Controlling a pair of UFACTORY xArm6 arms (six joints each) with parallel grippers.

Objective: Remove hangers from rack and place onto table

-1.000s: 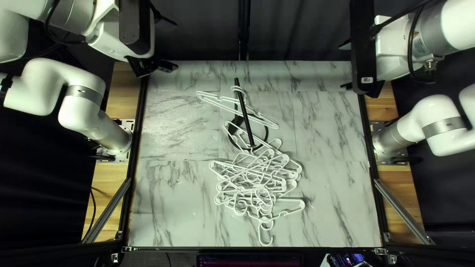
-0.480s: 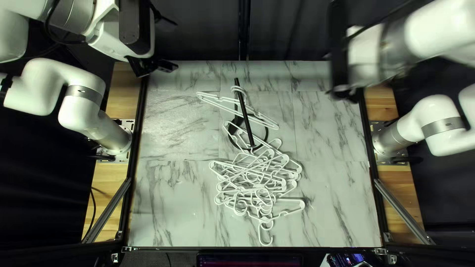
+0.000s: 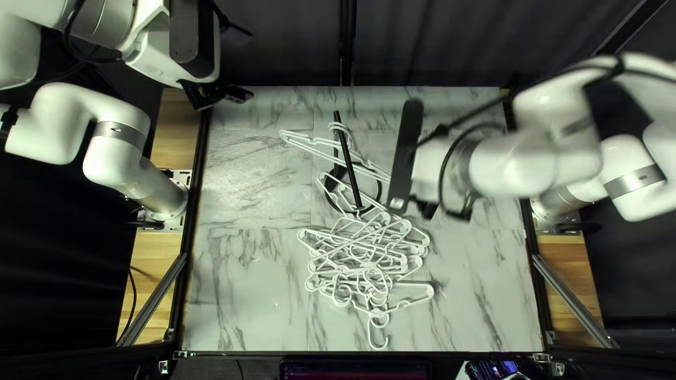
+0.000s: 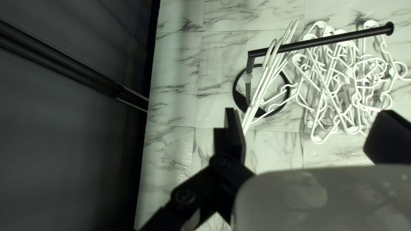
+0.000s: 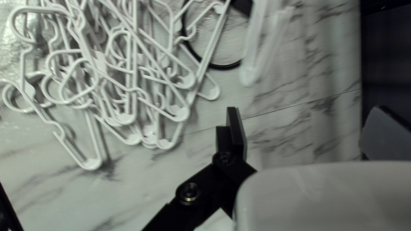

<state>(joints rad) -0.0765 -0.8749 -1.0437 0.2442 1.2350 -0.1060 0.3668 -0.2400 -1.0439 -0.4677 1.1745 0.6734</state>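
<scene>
On the grey-veined, white marble-patterned tabletop (image 3: 479, 295), flanked by pale wooden strips (image 3: 577, 278) and backed by a dark curtain (image 3: 282, 42), heaped white plastic hangers (image 3: 364, 264) lie on the near side of the black metal rack (image 3: 350, 165); others hang from it. Black two-fingered left gripper (image 3: 224, 94) and right gripper (image 3: 427, 210): both spread.

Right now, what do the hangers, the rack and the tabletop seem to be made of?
The hangers look like smooth white moulded plastic, given their rounded strands and flattened corners. The rack is probably painted or coated metal: a slim, even black bar with a soft sheen. The tabletop shows grey marble veining, seams and uneven glare; printed film or tile, I can't settle which.
</scene>
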